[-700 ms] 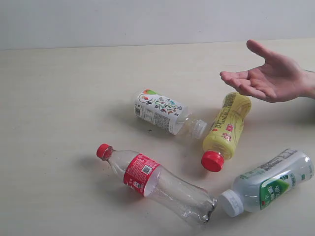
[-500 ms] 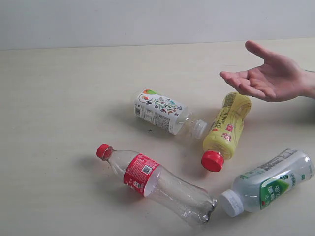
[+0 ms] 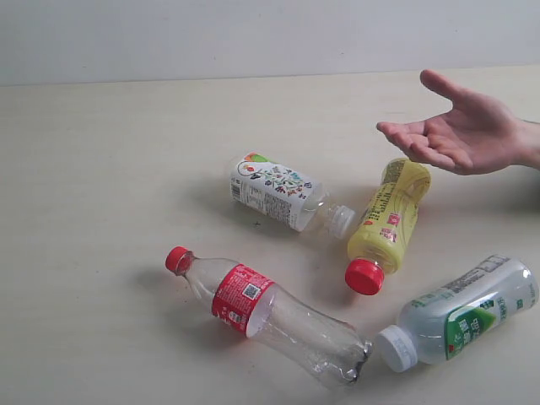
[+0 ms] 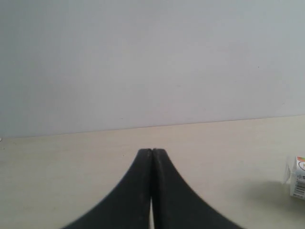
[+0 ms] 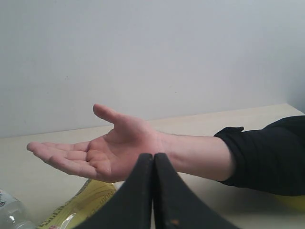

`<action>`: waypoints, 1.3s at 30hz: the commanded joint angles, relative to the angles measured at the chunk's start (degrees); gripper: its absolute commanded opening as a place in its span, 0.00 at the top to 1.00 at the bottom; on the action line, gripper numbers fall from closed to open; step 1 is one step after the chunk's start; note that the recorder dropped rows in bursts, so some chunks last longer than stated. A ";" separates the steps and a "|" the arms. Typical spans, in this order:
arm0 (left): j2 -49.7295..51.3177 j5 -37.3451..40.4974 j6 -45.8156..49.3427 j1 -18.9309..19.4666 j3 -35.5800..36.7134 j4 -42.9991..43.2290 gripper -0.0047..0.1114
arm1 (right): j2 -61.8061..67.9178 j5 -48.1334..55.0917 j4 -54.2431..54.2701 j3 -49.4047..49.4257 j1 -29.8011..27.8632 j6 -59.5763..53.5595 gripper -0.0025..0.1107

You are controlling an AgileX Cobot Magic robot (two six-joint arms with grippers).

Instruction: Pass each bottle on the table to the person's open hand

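Four bottles lie on their sides on the table [image 3: 101, 169]. The clear one with red cap and label [image 3: 261, 312] is nearest the front. Behind it lies the short clear one with the illustrated label [image 3: 283, 192]; its edge shows as a label corner [image 4: 298, 177]. The yellow bottle [image 3: 386, 224] [image 5: 81, 205] lies under the person's open hand [image 3: 460, 131] [image 5: 102, 152], palm up at the right. The white-capped green-white bottle [image 3: 460, 316] is at the front right. My left gripper [image 4: 152, 151] and right gripper [image 5: 153, 156] are shut and empty; neither appears in the exterior view.
A plain pale wall [image 3: 253, 34] runs behind the table's far edge. The person's black sleeve [image 5: 267, 157] reaches in from the right. A clear bottle's edge [image 5: 9, 212] shows beside the yellow one.
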 commanded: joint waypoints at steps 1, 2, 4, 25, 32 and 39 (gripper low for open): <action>-0.29 0.10 0.50 0.29 0.21 0.65 0.96 | -0.17 -0.44 -0.32 0.23 0.15 -0.17 0.98; -0.29 0.10 0.50 0.29 0.21 0.65 0.96 | -0.17 -0.44 -0.32 0.23 0.15 -0.17 0.98; -0.29 0.10 0.50 0.29 0.21 0.65 0.96 | -0.17 -0.44 -0.32 0.23 0.15 -0.04 0.98; 11.10 -38.10 -55.96 0.03 -6.03 32.47 0.96 | -0.17 -0.44 -0.32 0.23 0.15 -0.07 0.98; 29.54 -42.74 -58.41 0.03 -21.16 35.64 0.96 | -0.17 -0.44 -0.32 0.23 0.15 -0.07 0.98; 40.97 -46.49 -61.52 0.03 -39.42 59.46 0.96 | -0.17 -0.44 -0.32 0.23 0.15 -0.07 0.98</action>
